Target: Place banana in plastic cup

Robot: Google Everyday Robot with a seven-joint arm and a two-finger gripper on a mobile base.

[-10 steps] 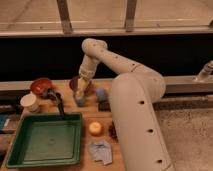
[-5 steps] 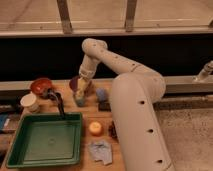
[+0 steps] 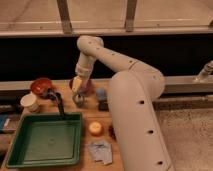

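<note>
Tool barely moved, holding one banana; one plastic cup nearby.

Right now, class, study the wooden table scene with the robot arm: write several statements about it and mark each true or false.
1. The gripper hangs over the table's far half. True.
2. The green rectangular plastic tray sits at the near left. True.
3. The round orange-red bowl lies inside the tray. False: it stands beyond the tray, at the far left.
4. The round yellow-orange fruit is left of the tray. False: it lies to its right.
5. The cream-white cup stands near the orange-red bowl. True.
</note>
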